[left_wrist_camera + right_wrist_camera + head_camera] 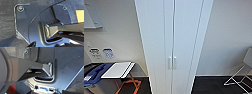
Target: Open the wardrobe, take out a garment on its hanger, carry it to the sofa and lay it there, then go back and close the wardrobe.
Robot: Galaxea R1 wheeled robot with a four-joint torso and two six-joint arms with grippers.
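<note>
The wardrobe (172, 37) stands straight ahead in the head view, tall, narrow and white. Both of its full-height doors are shut, and the seam between them runs down the middle. A pair of small white vertical handles (172, 62) sits on either side of that seam, low in the picture. The garment, the hanger and the sofa are hidden from me. Both wrist views look down past the robot's own dark plate and jointed bar at dark floor.
To the left of the wardrobe is a table on orange legs (129, 85), with a white board (117, 70) and a blue item (95, 72) on it. A white wire chair (241, 75) stands at the right. White walls flank the wardrobe above the dark floor (209, 85).
</note>
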